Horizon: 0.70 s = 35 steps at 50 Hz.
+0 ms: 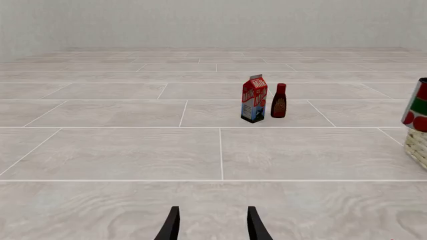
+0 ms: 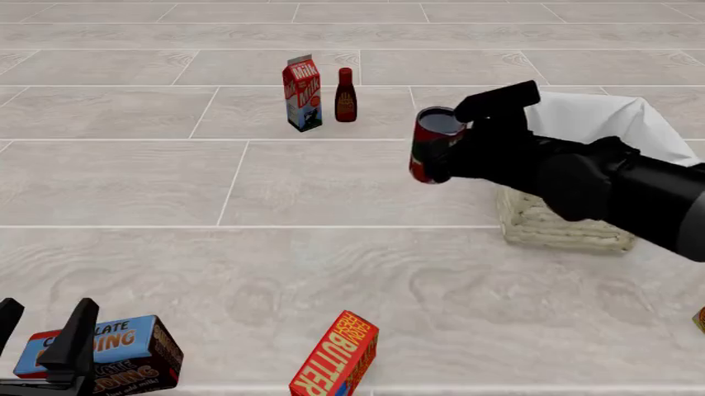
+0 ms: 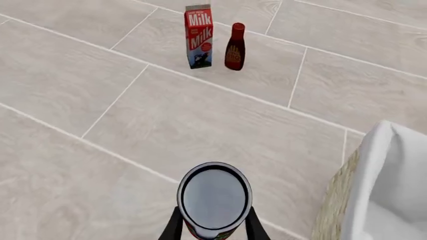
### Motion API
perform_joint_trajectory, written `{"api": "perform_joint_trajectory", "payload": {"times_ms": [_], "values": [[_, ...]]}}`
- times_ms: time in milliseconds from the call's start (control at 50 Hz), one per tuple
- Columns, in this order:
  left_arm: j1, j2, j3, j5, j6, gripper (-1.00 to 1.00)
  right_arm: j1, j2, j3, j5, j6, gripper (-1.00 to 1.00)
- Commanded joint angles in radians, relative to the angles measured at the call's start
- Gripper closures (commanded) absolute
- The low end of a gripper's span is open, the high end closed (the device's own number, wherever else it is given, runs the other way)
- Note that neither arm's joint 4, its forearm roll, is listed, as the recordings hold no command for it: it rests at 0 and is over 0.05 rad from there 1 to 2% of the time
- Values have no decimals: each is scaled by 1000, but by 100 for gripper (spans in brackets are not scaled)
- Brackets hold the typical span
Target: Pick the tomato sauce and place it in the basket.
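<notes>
The tomato sauce, a red-labelled tin with a dark metallic top, hangs in the air with my right gripper shut on it. It is just left of the basket, a pale wicker box lined with white cloth. In the right wrist view the tomato sauce sits between the fingers, beside the basket. The left wrist view catches the tomato sauce over the basket at the frame's edge. My left gripper stands open and empty at the near left; its fingers hold nothing.
A milk carton and a dark red narrow-necked bottle stand together at the far middle. A chocolate box lies by my left gripper, and a red butter box lies near the front edge.
</notes>
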Motion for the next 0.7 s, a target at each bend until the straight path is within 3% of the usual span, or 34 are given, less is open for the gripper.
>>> {"api": "perform_joint_trajectory", "payload": {"times_ms": [20, 700], "values": [[0, 0, 0, 0, 0, -100, -38, -26, -47, 66, 31, 100], [0, 0, 0, 0, 0, -100, -199, -33, -181, 185, -4, 100]]}}
